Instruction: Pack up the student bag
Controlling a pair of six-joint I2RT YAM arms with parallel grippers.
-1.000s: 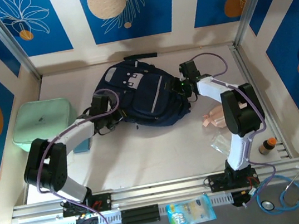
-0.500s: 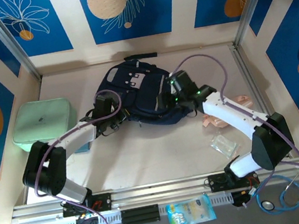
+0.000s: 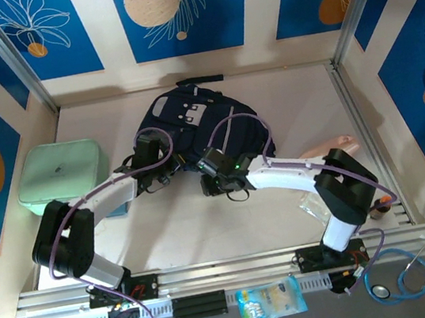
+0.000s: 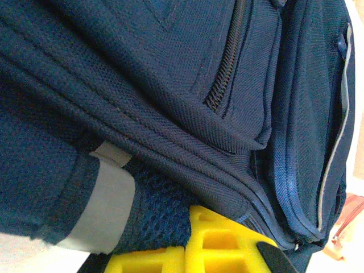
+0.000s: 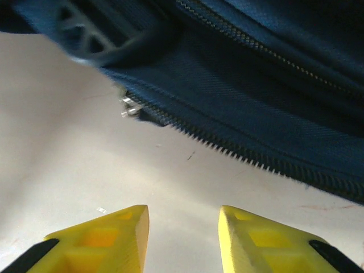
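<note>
Bag (image 3: pixel 184 131) fabric is clamped in my left gripper (image 4: pixel 185 247); my right gripper (image 5: pixel 183 219), fingers apart, faces the zipper pull (image 5: pixel 129 108). I should center on it before closing

The large dark navy fabric backpack (image 3: pixel 193 138) lies flat on the bench at the far middle, front face up. Its black top handle points far, a grey-white patch sits near the top, and bare zipper teeth line the near edge.

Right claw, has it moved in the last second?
Yes. The right claw swung left, toward the mint green case, along the student bag's near edge.
</note>
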